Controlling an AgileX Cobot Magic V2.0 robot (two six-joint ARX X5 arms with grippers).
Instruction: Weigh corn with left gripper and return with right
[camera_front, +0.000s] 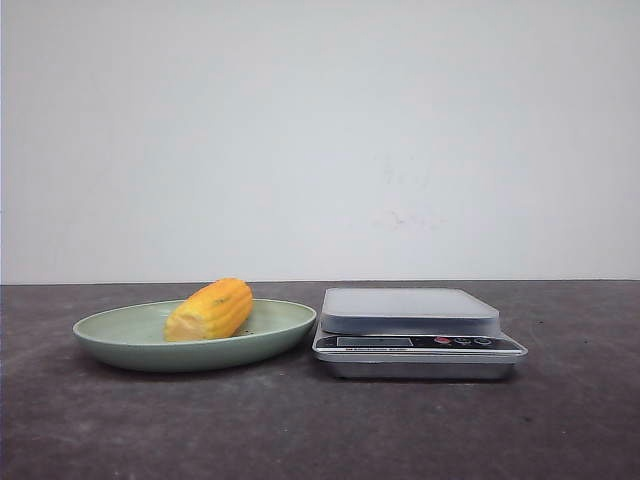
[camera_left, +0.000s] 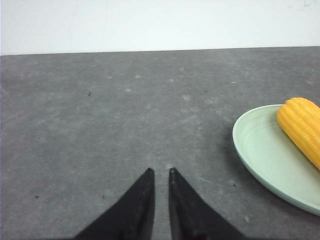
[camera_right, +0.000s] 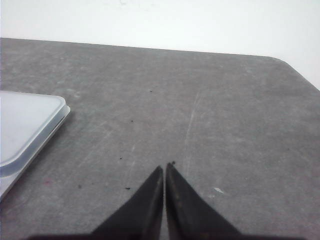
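Observation:
The corn, a stubby yellow-orange cob, lies on a pale green plate left of centre. A digital scale with a bare grey platform stands just right of the plate. Neither gripper shows in the front view. In the left wrist view, my left gripper hangs over bare table with its jaws nearly together and empty; the corn and the plate lie off to its side. My right gripper is shut and empty over bare table, with the scale's platform off to its side.
The dark grey tabletop runs back to a white wall. The table's rounded far corner shows in the right wrist view.

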